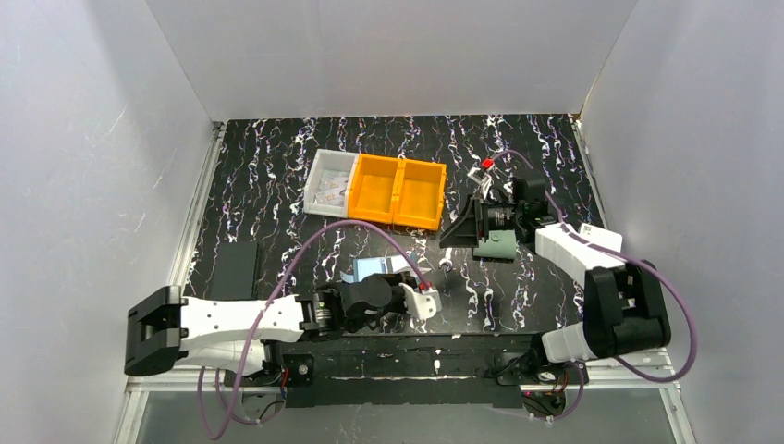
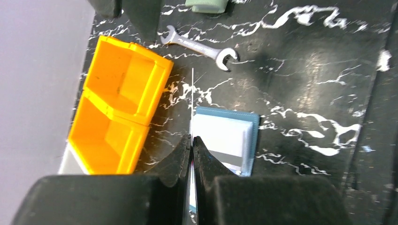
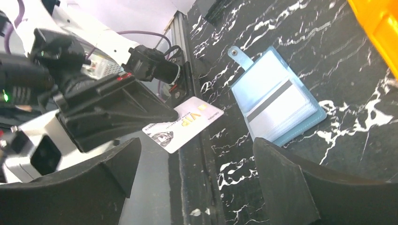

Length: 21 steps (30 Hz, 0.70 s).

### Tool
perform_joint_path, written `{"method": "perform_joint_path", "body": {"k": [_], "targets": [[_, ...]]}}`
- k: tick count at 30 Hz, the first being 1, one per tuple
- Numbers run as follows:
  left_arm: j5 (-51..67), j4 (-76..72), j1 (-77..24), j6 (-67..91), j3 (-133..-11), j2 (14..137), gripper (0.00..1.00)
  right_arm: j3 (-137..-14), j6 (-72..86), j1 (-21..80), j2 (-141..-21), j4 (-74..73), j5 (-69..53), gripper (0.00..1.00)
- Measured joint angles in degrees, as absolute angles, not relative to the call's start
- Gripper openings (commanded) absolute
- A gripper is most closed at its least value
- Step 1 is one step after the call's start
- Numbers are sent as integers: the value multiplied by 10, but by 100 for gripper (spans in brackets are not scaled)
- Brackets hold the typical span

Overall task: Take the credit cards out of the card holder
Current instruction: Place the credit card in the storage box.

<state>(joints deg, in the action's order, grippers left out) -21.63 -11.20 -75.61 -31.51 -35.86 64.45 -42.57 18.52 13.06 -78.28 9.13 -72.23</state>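
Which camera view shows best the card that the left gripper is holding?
The right wrist view: there the credit card shows its printed face. The left wrist view gives it only edge-on, a thin white line in the shut left gripper. In the top view it is too small to make out.

My left claw [image 2: 192, 143] hides the near end of the card [image 2: 192, 93]; ahead it shows edge-on, face unseen. Farther ahead the pouch [image 2: 205, 5] is partly hidden. Ahead of my right claw [image 3: 196, 145], the card's small print is unreadable.
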Motion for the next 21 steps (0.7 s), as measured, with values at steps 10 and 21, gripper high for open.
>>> {"method": "perform_joint_path", "body": {"k": [10,21], "targets": [[-308,-186,-790,-416,-383,752,0,-425,303,176,-850,131,-709,96],[-371,-257,-791,-481,-384,771,0,-425,368,201,-914,147,-714,87]]}}
